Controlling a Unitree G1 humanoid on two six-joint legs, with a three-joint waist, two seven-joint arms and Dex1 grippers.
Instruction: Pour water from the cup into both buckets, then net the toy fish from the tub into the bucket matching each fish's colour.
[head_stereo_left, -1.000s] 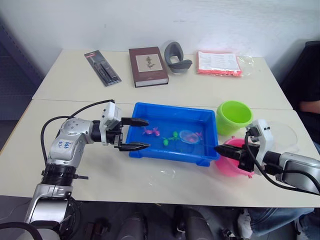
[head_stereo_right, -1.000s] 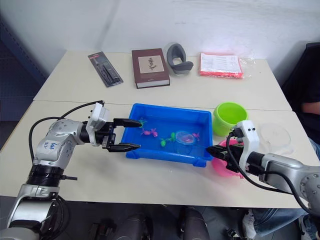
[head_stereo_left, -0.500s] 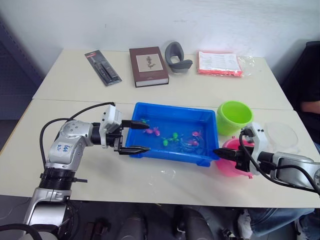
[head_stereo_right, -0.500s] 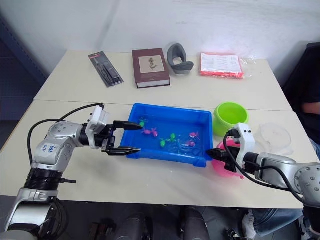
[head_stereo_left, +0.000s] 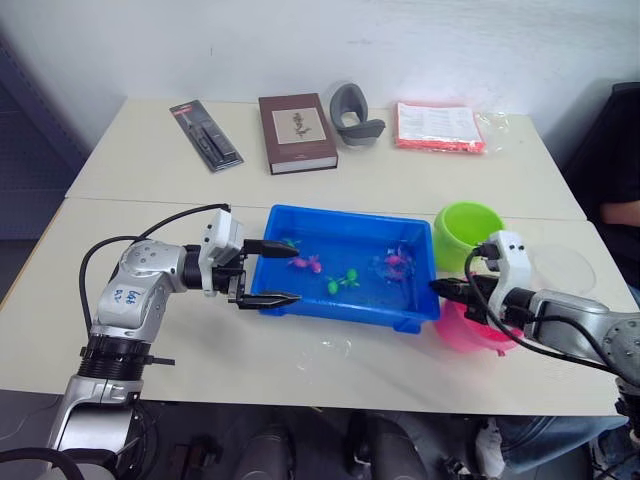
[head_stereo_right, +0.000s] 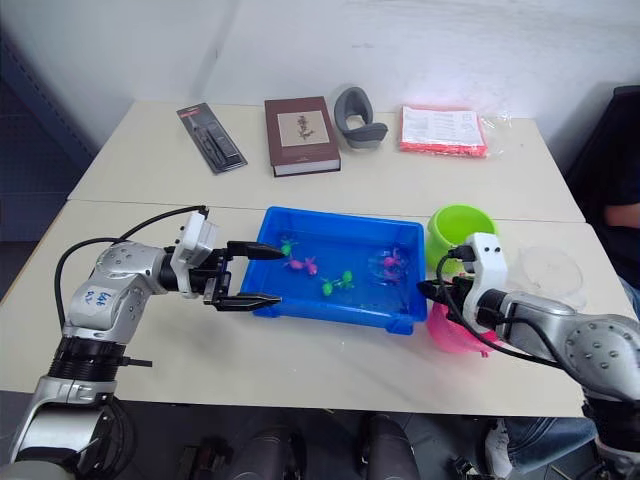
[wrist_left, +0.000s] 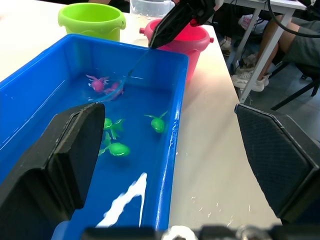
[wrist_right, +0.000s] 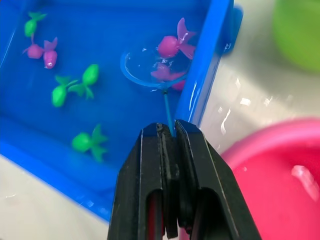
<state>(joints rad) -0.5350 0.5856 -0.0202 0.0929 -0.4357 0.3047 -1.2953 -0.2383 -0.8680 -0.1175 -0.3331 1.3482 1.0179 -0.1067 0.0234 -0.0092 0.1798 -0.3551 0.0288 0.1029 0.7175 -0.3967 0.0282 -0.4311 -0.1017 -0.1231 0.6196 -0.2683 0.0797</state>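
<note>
The blue tub (head_stereo_left: 345, 279) stands near the middle of the counter (head_stereo_left: 150, 170), with water and several toy fish in it. The right gripper (wrist_right: 167, 132) has its fingers closed tight on the thin handle of the net (wrist_right: 150, 70). The net's hoop is down in the water at the tub's right end, with a pink fish (wrist_right: 172, 45) at its rim and another one inside it. Two more pink fish (wrist_right: 41, 51) and some green fish (wrist_right: 75, 85) lie farther left. The pink bucket (head_stereo_left: 475, 325) stands just beside the tub, under the right arm, the green bucket (head_stereo_left: 468, 232) behind it, the clear cup (head_stereo_left: 562, 268) further right. The left gripper (head_stereo_left: 272, 272) holds nothing, fingers wide apart in the air, well above the tub's left end.
</note>
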